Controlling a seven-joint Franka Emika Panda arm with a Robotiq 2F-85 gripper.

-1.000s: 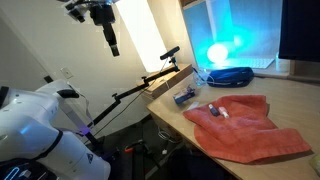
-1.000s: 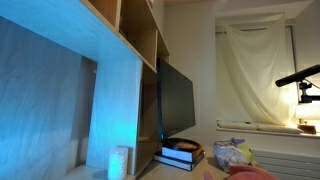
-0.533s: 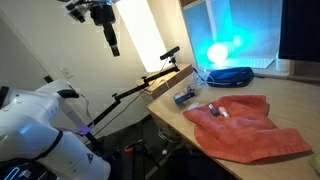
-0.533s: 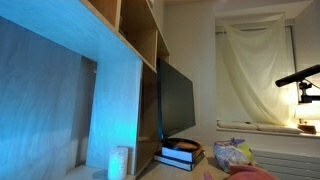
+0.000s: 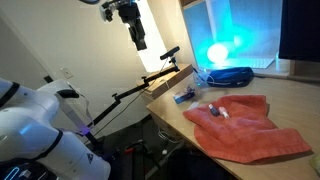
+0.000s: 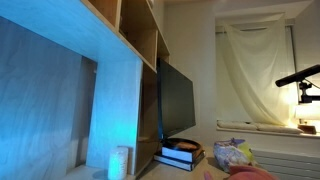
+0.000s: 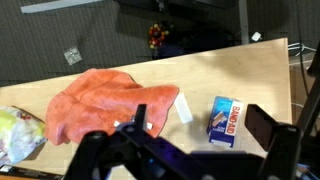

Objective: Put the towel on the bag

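Observation:
The salmon-red towel (image 5: 245, 127) lies rumpled and spread on the wooden table; it also shows in the wrist view (image 7: 105, 100), and its edge shows in an exterior view (image 6: 250, 173). A crinkled plastic bag with yellow contents (image 7: 14, 135) sits beside the towel's far end and also shows in an exterior view (image 6: 232, 155). My gripper (image 5: 136, 30) hangs high in the air, off the table's edge and well apart from the towel. In the wrist view (image 7: 203, 128) its fingers are spread wide and hold nothing.
A blue and white bandage box (image 7: 224, 116) (image 5: 183, 96) and a small white item (image 7: 184, 108) lie on the table next to the towel. A dark object (image 5: 226, 73) sits under a blue light at the back. A black monitor (image 6: 178, 100) stands by wooden shelves.
My gripper has moved sideways toward the table, still high up. The towel, bag and box have not moved.

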